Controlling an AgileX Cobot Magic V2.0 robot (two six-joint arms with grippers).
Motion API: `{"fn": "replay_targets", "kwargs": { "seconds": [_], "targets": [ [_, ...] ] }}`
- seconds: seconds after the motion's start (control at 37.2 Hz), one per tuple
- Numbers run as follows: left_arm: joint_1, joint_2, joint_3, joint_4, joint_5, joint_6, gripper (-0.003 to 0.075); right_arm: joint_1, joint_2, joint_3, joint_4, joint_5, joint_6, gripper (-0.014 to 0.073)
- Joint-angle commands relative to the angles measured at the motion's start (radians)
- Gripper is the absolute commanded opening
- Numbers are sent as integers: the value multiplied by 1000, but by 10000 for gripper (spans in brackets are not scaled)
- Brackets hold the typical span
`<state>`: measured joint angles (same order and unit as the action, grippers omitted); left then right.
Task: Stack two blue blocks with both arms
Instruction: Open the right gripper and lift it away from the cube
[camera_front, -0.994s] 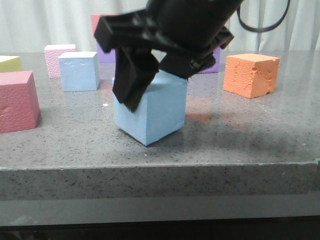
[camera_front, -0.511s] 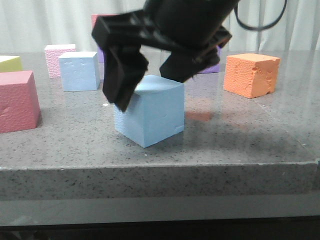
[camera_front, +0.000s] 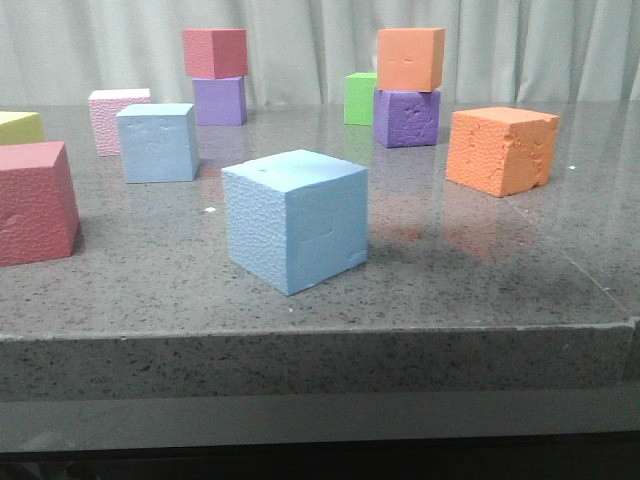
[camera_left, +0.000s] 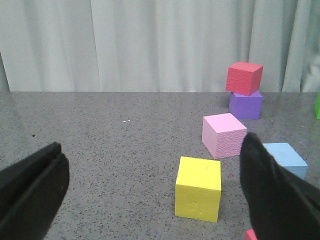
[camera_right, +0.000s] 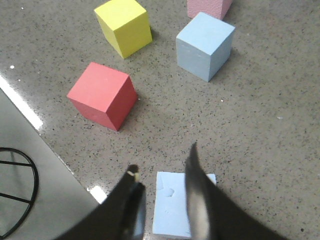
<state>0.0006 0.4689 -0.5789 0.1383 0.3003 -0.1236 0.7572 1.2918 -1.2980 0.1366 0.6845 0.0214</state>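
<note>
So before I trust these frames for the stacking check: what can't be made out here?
- Near blue block, right wrist view: partly covered by the right gripper fingers and cut off by the frame edge.
- Far blue block, left wrist view: part hidden behind a left gripper finger.
- Front view: neither gripper appears.
- Red cube, left wrist view: only a corner shows.

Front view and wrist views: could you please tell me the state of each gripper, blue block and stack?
near blue block, unstacked, ungripped
far blue block, unstacked, ungripped
left gripper, open, empty
right gripper, closing, empty, above the near blue block
back red block, stacked on left purple block
orange block, stacked on right purple block
</note>
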Motion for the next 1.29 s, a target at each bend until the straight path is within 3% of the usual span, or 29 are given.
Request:
{"fn": "replay_targets", "kwargs": {
  "seconds": [0.0, 0.11, 0.27, 0.4, 0.46, 0.59, 0.97, 1.26],
  "targets": [
    [1, 10, -32, -2, -86, -5, 673, -2, -91, -35, -11, -48, -2, 8],
    [1, 10, -32, -2, -86, -5, 673, -3, -162, -33, -22, -34, -2, -71],
    [1, 10, -32, -2, -86, -5, 673, -41, -286, -3, -79, -12, -2, -68],
    [1, 10, -32, -2, -86, -5, 673, -190, -410, 95, -159, 11, 27, -68],
    [1, 10, -32, -2, -86, -5, 673, -304, -506, 199, -231, 4, 52, -68],
    [1, 10, -32, -2, -86, -5, 673, -399, -677, 407, -238, -58, 64, -68],
    [1, 10, -32, -2, -89, -5, 673, -400, -1097, 846, -237, -332, 89, -68],
    [-1, 22, -37, -25, -142, -5, 673, -400, -1115, 909, -237, -373, 89, -68]
  ]
}}
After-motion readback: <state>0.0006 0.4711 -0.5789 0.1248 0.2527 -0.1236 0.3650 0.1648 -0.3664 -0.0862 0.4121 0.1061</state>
